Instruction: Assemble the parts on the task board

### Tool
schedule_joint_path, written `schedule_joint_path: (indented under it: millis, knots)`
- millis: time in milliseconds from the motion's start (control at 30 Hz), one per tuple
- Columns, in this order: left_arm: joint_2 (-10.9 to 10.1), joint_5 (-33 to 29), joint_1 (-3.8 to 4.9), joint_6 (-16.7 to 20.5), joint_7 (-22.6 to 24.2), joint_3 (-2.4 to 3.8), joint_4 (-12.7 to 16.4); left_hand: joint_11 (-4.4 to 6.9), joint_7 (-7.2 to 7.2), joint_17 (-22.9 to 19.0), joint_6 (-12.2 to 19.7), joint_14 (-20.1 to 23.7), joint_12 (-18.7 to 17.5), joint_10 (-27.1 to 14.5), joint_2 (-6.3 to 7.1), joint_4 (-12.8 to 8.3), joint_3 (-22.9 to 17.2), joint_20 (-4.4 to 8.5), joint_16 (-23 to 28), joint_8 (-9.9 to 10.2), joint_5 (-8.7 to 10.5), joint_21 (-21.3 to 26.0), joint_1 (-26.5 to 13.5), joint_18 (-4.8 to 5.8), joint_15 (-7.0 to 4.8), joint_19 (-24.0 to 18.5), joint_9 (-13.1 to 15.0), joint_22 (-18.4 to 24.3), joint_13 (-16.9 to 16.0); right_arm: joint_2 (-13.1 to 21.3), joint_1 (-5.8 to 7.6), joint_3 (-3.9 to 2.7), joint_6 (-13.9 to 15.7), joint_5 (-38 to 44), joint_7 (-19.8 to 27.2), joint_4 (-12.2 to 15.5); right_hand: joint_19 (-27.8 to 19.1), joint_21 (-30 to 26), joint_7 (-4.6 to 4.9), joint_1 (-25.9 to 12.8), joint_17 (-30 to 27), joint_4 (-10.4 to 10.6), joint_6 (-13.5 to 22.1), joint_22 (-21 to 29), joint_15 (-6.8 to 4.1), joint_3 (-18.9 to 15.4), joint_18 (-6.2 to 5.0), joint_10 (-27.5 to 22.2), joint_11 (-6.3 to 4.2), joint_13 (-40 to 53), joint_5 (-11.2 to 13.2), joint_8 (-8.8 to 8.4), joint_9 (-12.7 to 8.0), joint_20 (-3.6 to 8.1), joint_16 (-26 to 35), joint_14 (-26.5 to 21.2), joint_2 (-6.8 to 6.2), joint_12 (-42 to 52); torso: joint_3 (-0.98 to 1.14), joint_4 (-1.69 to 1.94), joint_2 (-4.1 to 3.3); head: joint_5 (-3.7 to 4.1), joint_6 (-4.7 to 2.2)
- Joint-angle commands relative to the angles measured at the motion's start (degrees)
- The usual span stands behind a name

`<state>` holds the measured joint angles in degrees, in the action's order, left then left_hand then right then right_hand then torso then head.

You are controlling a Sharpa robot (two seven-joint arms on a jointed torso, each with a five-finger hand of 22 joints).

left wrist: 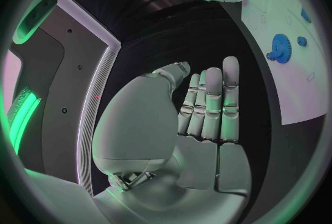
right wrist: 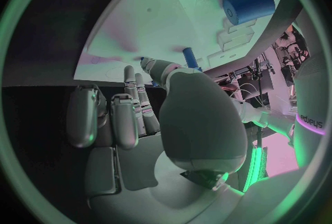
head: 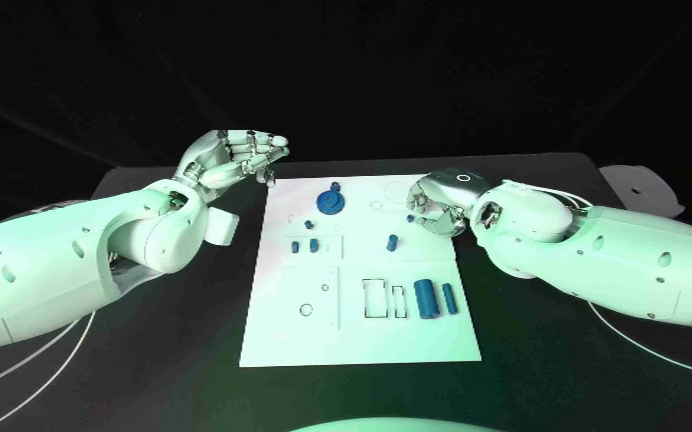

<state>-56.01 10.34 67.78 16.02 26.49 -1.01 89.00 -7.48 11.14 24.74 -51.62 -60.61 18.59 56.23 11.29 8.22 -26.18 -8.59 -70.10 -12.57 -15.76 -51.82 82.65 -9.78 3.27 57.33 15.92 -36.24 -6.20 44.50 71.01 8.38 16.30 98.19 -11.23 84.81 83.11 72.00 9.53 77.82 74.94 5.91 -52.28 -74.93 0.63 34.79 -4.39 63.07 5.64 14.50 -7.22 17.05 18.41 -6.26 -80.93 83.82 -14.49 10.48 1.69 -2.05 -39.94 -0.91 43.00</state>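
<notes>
Broadly, the black table (head: 144, 352) carries the white task board (head: 361, 337) at its middle, lying flat between the two arms. Over the table just off the board's far left corner hangs the left hand (head: 238, 157), palm turned up, its fingers (left wrist: 207, 105) side by side and bent gently inward with nothing in them; the left wrist view shows the palm bare and the thumb lying alongside. The right hand (head: 440, 202) sits over the board's far right edge, fingers curled down toward the white surface; whether the fingertips pinch any small piece I cannot tell, since the right wrist view shows only the thumb reaching out close to a slim blue pin (right wrist: 188, 58) standing on the board. Among the parts, the blue gear (head: 333, 199) lies near the far edge of the board, between the two hands. A thick blue cylinder (head: 426, 297) lies on the near right part of the board, with a thinner blue rod (head: 450, 297) just beside it on the right. Two small blue pegs (head: 304, 246) rest side by side left of the middle, and a tiny blue piece (head: 309, 223) sits just beyond them.
</notes>
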Motion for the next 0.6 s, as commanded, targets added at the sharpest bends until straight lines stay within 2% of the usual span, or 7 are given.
schedule_joint_path:
  millis: [33,600]
  knots:
    - [-0.06,-2.92,0.03,-1.21,2.29,0.02,0.45,0.01,-0.08,-0.06,-0.18,0.06,0.32,-0.19,-0.55,-0.01,-0.39,0.45,0.17,-0.21,-0.14,0.23,0.07,-0.87,-0.25,0.14,-0.09,0.09,-0.04,-0.38,-0.33,0.01,-1.46,3.10,-1.33,-0.03,0.35,0.24,0.21,0.09,1.16,0.00,-0.03,-6.63,0.36,0.19,0.83,0.24,0.03,-0.05,-0.31,-0.21,-0.09,-0.05,-0.29,3.27,-0.44,-0.26,-0.02,0.08,-0.03,-0.01,0.18]
    - [-0.17,-3.15,0.03,-1.23,1.97,0.02,0.96,-0.05,0.07,-0.13,0.10,0.06,0.46,-0.32,-0.47,-0.12,-0.46,0.49,0.14,-0.13,-0.13,0.27,0.08,-0.86,-0.24,0.24,-0.18,0.14,-0.04,-2.53,-1.51,0.01,-1.83,3.19,-1.29,-1.91,0.71,1.36,-0.16,0.04,1.11,-0.36,-1.79,-7.37,-0.03,0.82,1.01,1.98,-0.42,-0.37,-0.95,0.30,0.22,-0.03,-0.43,3.22,0.36,-0.10,0.08,0.02,0.03,-0.13,0.34]
